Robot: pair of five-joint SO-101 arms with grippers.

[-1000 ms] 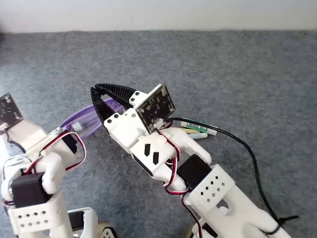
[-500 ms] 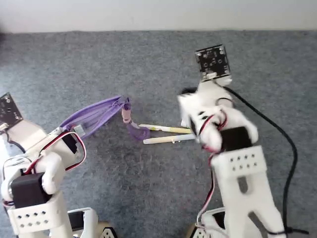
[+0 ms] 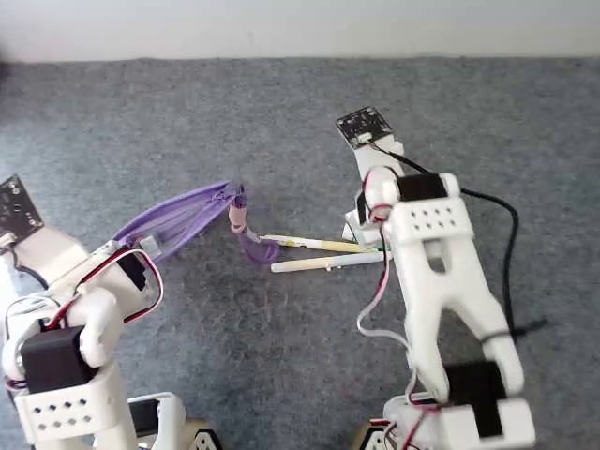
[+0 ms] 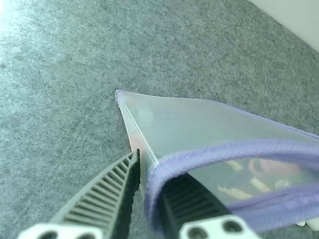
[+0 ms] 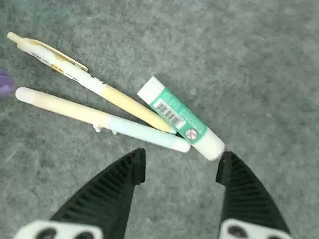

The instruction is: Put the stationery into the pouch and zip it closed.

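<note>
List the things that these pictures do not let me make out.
- High view: the glue stick and the right gripper are mostly hidden under the right arm.
- Left wrist view: the pouch is cut off by the edge; shapes behind its wall are too blurred to name.

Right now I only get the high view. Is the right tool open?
Observer: Yes. The right tool is open, right by the ends of the yellow pen and the pale pen.
Operator: Is there anything else by those pens?
Observer: A green and white glue stick lies against their ends.
Operator: Does the left tool have the pouch?
Observer: Yes. The left tool is shut on the pouch, near its purple rim.
</note>
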